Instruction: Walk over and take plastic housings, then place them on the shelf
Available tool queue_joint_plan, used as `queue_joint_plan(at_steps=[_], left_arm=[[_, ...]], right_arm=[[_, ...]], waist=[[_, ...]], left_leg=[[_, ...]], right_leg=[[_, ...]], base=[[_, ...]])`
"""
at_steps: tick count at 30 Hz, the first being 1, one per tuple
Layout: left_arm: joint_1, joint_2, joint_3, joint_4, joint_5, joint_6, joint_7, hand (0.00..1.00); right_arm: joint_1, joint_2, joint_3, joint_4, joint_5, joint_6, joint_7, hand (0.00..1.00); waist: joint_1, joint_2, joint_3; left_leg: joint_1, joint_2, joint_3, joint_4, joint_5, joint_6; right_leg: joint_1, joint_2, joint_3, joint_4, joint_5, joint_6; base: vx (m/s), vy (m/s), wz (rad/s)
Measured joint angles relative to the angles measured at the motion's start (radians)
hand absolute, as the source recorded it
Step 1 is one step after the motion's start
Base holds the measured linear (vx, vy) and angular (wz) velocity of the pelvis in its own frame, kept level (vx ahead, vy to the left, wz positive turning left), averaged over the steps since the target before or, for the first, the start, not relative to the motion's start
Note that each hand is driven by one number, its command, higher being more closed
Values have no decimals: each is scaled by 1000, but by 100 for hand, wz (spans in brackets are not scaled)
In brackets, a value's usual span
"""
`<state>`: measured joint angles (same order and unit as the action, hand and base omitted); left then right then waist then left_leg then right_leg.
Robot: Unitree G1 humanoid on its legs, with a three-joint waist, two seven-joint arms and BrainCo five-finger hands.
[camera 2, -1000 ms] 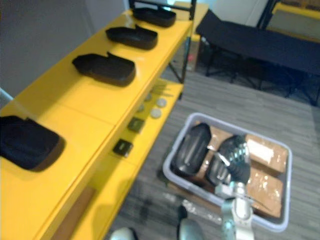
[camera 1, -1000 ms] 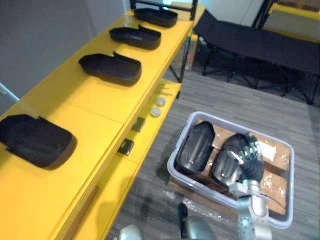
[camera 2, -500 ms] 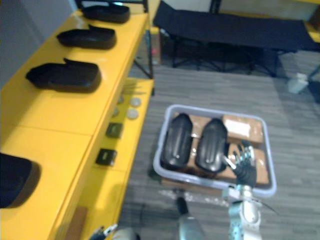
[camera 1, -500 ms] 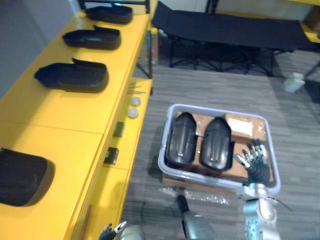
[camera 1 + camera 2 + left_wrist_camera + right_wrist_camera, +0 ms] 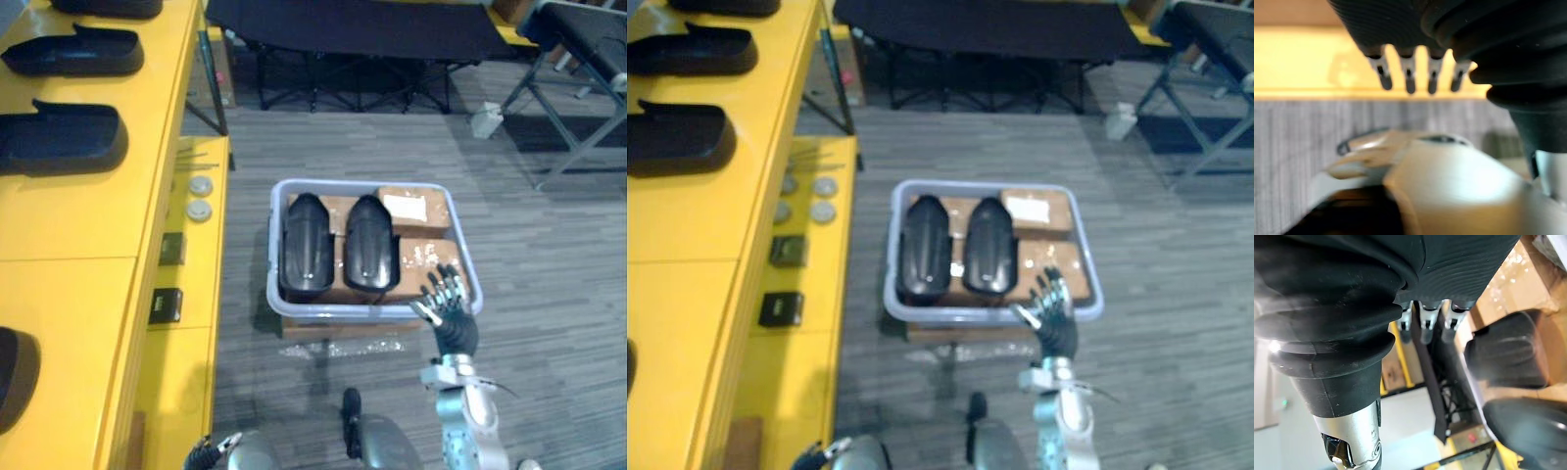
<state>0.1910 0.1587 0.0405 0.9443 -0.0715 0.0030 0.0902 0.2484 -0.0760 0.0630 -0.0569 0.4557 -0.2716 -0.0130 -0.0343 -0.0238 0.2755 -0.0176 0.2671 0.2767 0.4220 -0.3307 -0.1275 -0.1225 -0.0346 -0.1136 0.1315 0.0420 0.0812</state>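
Fingers of right hand spread open at grey bin near rim.
Two black plastic housings lie inside; left hand fingers straight, near yellow shelf.

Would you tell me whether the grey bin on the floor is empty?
Not empty: two black housings lie side by side in the bin, alongside brown cardboard boxes.

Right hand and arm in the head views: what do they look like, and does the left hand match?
The right hand has silver fingers with dark tips and a dark ribbed cover over its back and wrist. The right arm below is smooth silver-grey. The left hand, in its wrist view, matches: dark ribbed cover, silver dark-tipped fingers.
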Motion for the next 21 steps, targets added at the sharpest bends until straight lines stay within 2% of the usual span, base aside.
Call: queue_joint_plan(at_steps=[4, 9, 11, 14, 15, 16, 19, 20, 21], left_arm=[[1, -21, 25, 22, -39, -25, 37, 0], [9, -39, 29, 18, -59, -49, 113, 0], [24, -50, 41, 1, -101, -61, 147, 0], [34, -73, 68, -34, -216, -62, 181, 0], [43, -77, 69, -39, -246, -62, 188, 0], [52, -78, 72, -39, -246, -61, 188, 0], [90, -88, 76, -33, -226, -46, 176, 0], [102, -92, 77, -34, -214, -44, 170, 0], [108, -94, 76, -35, -199, -44, 169, 0]], right_arm=[[-26, -39, 0, 81, -3, 12, -11, 0], [-25, -43, -2, 82, -9, -5, -23, 0], [-26, -41, -2, 83, 1, -33, -14, 0], [-26, -38, 3, 84, 1, -34, 18, 0], [-24, -35, 19, 84, 1, -27, 36, 0], [-22, -33, 29, 83, 2, -25, 42, 0], [-3, -21, 34, 69, 2, -6, 54, 0], [11, -15, 34, 65, 2, -2, 46, 0], [17, -15, 34, 65, 2, -1, 37, 0]], waist=[[-4, 5, -1], [-1, 14, -5], [6, 20, -14], [10, 26, -17], [23, 23, -18], [23, 21, -20], [45, 30, -18], [52, 29, -21], [53, 29, -21]], left_leg=[[18, -12, -6, -56, 54, -14], [42, -23, -24, -109, 80, -21], [59, -26, -31, -118, 81, -22], [55, -18, -56, -136, 84, -16], [52, -17, -62, -131, 82, -12], [51, -15, -66, -129, 79, -6], [25, -5, -66, -92, 93, 51], [6, -24, -55, -78, 94, 59], [5, -45, -54, -87, 87, 51]], right_leg=[[24, 16, 18, -108, 54, -8], [23, 8, -23, -160, 54, -12], [27, 8, -25, -158, 54, -12], [33, 2, -91, -145, 52, -20], [25, -5, -139, -122, 61, -36], [30, -4, -155, -126, 67, -44], [92, 8, -209, -204, 67, -44], [94, -13, -210, -213, 77, -50], [93, -23, -207, -212, 92, -51]], base=[[-52, -85, -19], [-71, -34, -28], [-57, -10, -22], [-26, -17, 9], [-46, -14, 26], [-42, -16, 29], [19, -30, 31], [16, 56, 35], [0, 123, 31]])
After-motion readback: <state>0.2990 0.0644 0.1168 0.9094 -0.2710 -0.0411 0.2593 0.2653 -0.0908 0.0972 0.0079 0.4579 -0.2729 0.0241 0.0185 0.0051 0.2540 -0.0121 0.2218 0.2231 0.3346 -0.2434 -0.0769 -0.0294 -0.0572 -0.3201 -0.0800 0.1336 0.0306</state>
